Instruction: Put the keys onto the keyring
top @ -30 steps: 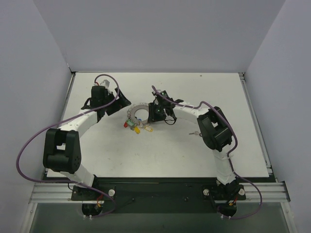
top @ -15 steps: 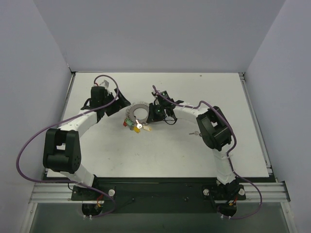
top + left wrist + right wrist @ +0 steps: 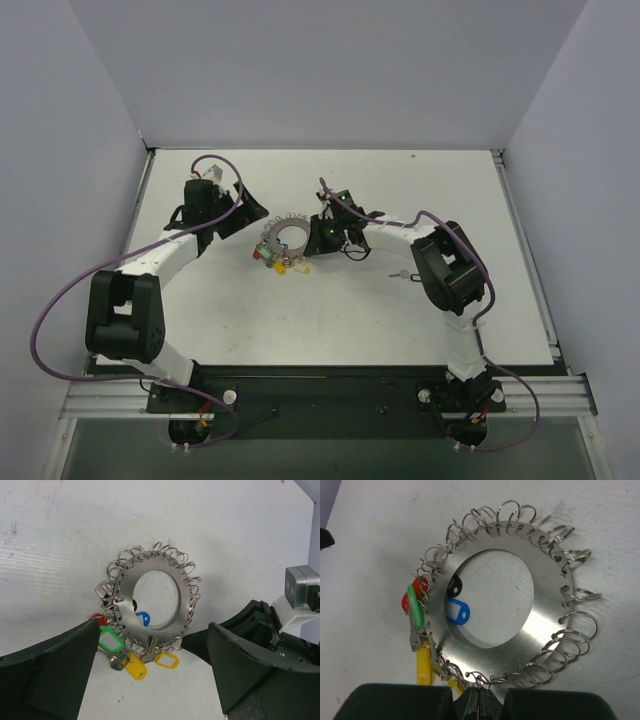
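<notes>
Steel keyring [image 3: 545, 605] at tip of R pincer [image 3: 479, 702], pressed together; L pincer [image 3: 152, 635] wide apart.

Yellow keys [image 3: 422, 666] partly behind right gripper [image 3: 479, 696]

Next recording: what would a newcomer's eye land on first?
A shiny metal keyring, a flat disc fringed with small wire loops, lies in the middle of the table. On its edge cluster keys with red, green and yellow tags; a blue tag shows in its hole, and the right fingers are shut at its rim.
</notes>
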Controlling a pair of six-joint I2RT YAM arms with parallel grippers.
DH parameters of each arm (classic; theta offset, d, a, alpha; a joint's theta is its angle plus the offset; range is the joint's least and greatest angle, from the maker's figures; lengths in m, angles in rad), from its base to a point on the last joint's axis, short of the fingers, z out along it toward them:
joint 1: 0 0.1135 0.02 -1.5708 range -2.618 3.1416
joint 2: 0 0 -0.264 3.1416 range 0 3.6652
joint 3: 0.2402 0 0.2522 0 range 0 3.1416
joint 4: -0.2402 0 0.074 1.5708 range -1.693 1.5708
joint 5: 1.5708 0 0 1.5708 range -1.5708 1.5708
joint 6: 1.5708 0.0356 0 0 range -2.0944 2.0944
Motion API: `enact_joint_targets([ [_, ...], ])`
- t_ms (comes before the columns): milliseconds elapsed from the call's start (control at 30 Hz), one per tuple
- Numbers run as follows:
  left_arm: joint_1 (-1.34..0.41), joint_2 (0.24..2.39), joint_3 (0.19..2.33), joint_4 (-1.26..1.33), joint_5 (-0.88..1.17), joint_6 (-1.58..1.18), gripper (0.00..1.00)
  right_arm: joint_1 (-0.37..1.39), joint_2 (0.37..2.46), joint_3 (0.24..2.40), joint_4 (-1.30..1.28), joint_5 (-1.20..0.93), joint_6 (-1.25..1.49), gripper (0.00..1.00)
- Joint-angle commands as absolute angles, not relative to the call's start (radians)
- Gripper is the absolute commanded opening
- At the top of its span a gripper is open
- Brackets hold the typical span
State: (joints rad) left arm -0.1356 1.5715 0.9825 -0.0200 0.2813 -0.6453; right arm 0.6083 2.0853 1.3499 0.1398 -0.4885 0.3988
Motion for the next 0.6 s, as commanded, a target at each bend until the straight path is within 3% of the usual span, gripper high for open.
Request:
enact_joint_targets([
  [0, -0.129, 1.506, 0.966, 0.057, 0.308, -0.655, 0.97, 0.603, 1.941, 1.298, 0.205, -0.528, 0.373, 0.00],
  [300, -0.129, 1.462, 0.946, 0.072, 0.322, -0.658, 0.97, 0.604, 1.873, 1.212, 0.229, -0.557, 0.347, 0.00],
  [367, -0.130, 1.454, 0.940, 0.071, 0.324, -0.657, 0.97, 0.603, 1.865, 1.201, 0.224, -0.549, 0.342, 0.11],
  [400, -0.130, 1.453, 0.940, 0.072, 0.324, -0.657, 0.97, 0.604, 1.853, 1.192, 0.224, -0.543, 0.339, 0.26],
  [433, -0.130, 1.448, 0.939, 0.072, 0.324, -0.657, 0.97, 0.604, 1.847, 1.177, 0.224, -0.528, 0.339, 0.31],
  [500, -0.130, 1.447, 0.939, 0.072, 0.327, -0.657, 0.97, 0.603, 1.824, 1.166, 0.225, -0.514, 0.333, 0.40],
  [567, -0.130, 1.445, 0.939, 0.072, 0.327, -0.657, 0.97, 0.603, 1.813, 1.157, 0.222, -0.503, 0.330, 0.42],
])
